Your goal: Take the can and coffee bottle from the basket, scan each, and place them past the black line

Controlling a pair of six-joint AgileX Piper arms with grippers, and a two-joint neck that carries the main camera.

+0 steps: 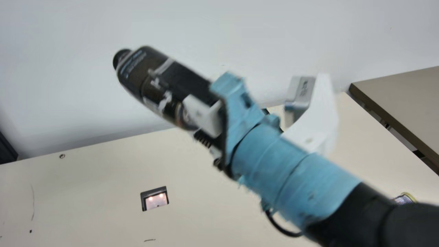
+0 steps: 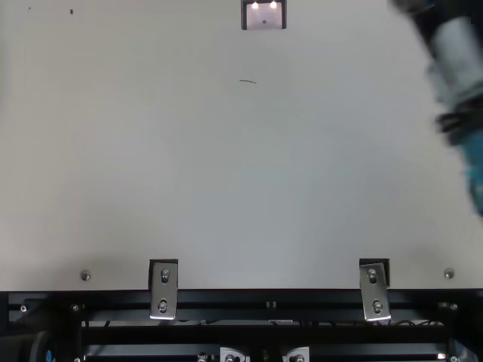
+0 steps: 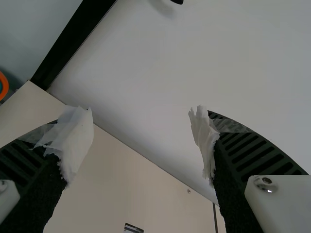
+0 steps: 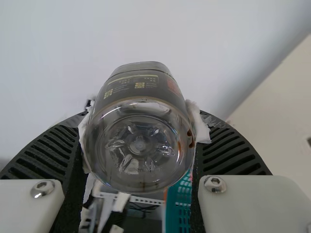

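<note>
In the main view my right gripper (image 1: 164, 92) is raised above the table, shut on the dark coffee bottle (image 1: 137, 70), whose black cap points up and left. The right wrist view looks at the bottle's clear base (image 4: 138, 145), held between both taped fingers of my right gripper (image 4: 141, 126). My left gripper (image 3: 146, 136) stands wide open in its wrist view, nothing between its fingers. A small yellow-rimmed item (image 1: 404, 198) lies partly behind the right arm; whether it is the can I cannot tell.
A scanner window (image 1: 155, 199) with two lights is set in the cream table (image 1: 85, 178). Part of a teal basket (image 4: 180, 206) shows below the bottle. Another table (image 1: 404, 99) stands at the main view's right, and a pale wall (image 1: 240, 34) rises behind.
</note>
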